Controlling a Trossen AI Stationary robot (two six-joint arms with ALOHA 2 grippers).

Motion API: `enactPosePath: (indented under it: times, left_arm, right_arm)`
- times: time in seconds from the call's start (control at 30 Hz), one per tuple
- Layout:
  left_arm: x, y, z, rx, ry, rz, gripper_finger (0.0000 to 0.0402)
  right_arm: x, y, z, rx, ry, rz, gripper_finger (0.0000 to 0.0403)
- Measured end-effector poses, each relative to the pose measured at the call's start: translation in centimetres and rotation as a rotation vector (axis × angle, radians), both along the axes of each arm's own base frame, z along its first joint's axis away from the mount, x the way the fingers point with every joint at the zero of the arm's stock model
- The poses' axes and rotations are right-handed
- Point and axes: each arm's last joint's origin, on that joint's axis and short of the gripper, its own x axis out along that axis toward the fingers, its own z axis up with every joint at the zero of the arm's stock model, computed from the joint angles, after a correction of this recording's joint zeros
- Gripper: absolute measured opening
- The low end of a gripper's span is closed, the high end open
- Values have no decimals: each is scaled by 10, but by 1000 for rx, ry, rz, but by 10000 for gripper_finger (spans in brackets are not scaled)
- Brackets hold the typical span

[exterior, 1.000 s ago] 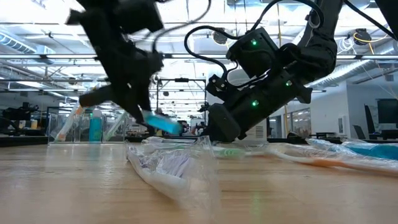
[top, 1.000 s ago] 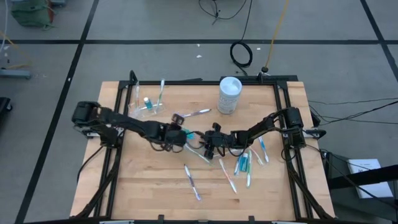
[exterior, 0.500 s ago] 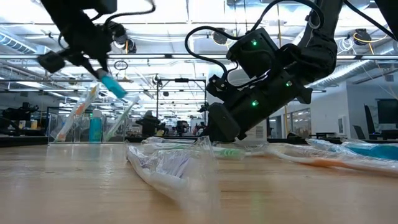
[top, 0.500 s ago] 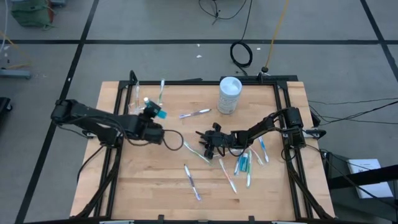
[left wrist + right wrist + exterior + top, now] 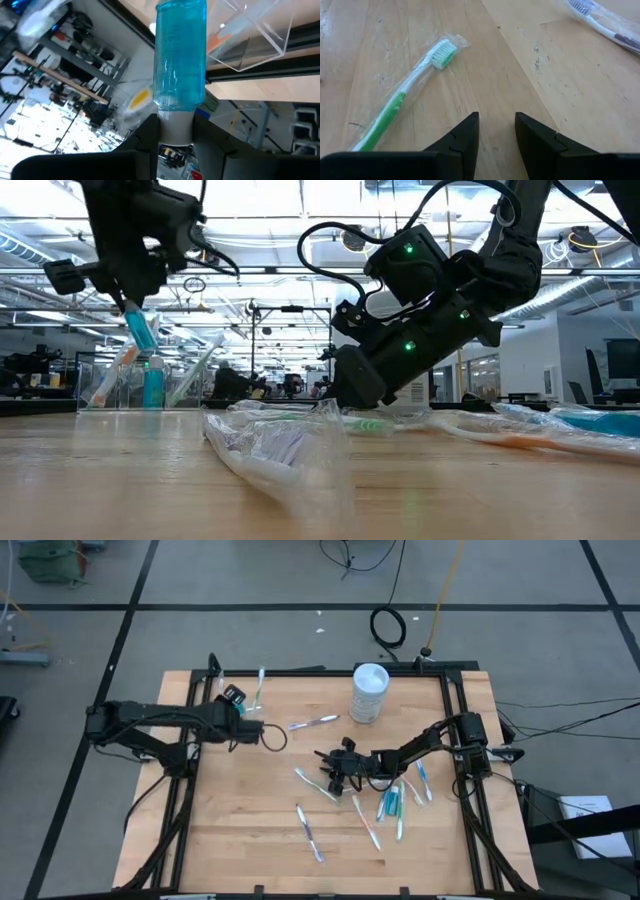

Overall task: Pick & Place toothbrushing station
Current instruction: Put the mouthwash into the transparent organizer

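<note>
My left gripper is shut on a small blue toothpaste tube and holds it above the clear plastic cup at the table's far left. The cup holds another blue tube and some toothbrushes leaning on its rim. My right gripper is open and empty, low over the table's middle. A wrapped green toothbrush lies flat just ahead of it. More wrapped toothbrushes lie on the table's right half. My left gripper pinches the toothpaste tube by its white cap end between its two fingers. The fingers slant down from above. The tube hangs below them, cap up and nearly upright, lifted clear of the table and over the cup.
A white cylindrical container stands at the far middle. Single wrapped toothbrushes lie at the middle far side and near the front. A crumpled clear wrapper lies close to the low camera. A dark frame runs round the table.
My left gripper has gone from the table's middle toward its far left and up, to above the clear cup, carrying the blue tube. The tube has turned from slanting sideways to hanging nearly upright. My right gripper has kept still.
</note>
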Motion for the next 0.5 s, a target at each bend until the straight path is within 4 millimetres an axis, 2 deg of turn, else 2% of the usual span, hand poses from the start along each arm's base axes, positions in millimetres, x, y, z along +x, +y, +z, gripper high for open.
enactPosePath:
  times: [0.2,0.5]
  left_arm:
    - [5,18,-3,-9,14,-14,88]
    - [3,26,-3,-58,101,-57,88]
  right_arm:
    - [0,0,0,0,0,0,121]
    - [0,0,0,0,0,0,121]
